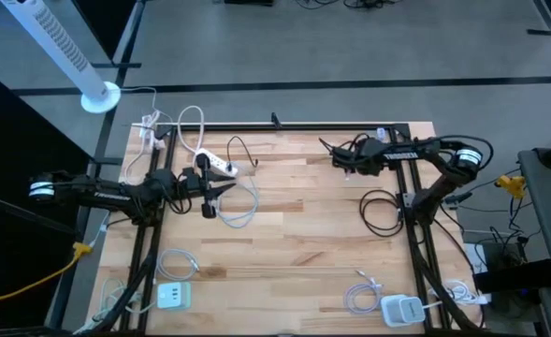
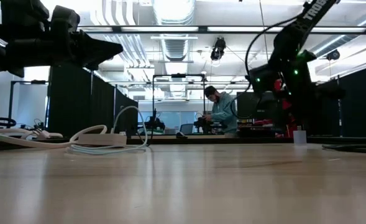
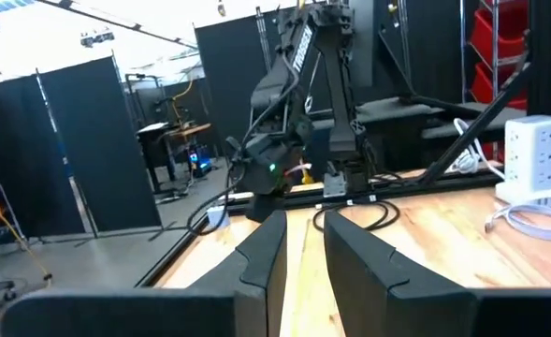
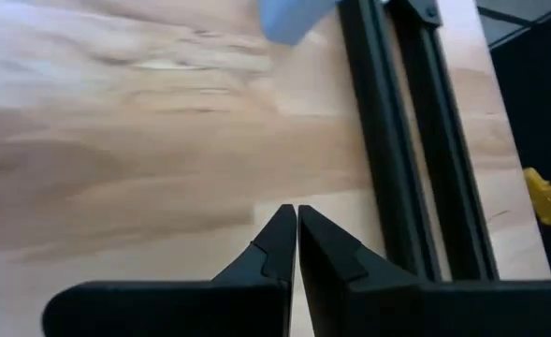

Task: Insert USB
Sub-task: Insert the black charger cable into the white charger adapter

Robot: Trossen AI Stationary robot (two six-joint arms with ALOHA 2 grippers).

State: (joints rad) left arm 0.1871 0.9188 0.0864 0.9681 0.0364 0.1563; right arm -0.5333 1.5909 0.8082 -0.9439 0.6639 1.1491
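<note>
Near edge: Two white hubs, the left charger block (image 1: 174, 296) and the right charger block (image 1: 401, 309), sit on the table (image 1: 303, 253) with coiled leads beside them, well apart from both arms.
Middle left: The left gripper (image 3: 303, 253) hangs above the wood with its fingers slightly parted and nothing between them.
USB: A looped white cable (image 1: 238, 208), likely the lead to be inserted, lies just beside that gripper; its plug is too small to make out.
Just beyond: The power strip (image 1: 221, 166) lies flat.
Far right: The right gripper (image 4: 297, 225) moves with fingertips pressed together, empty, beyond a black cable (image 1: 378, 211).
Background: A person (image 2: 220, 109) stands in the room behind.
</note>
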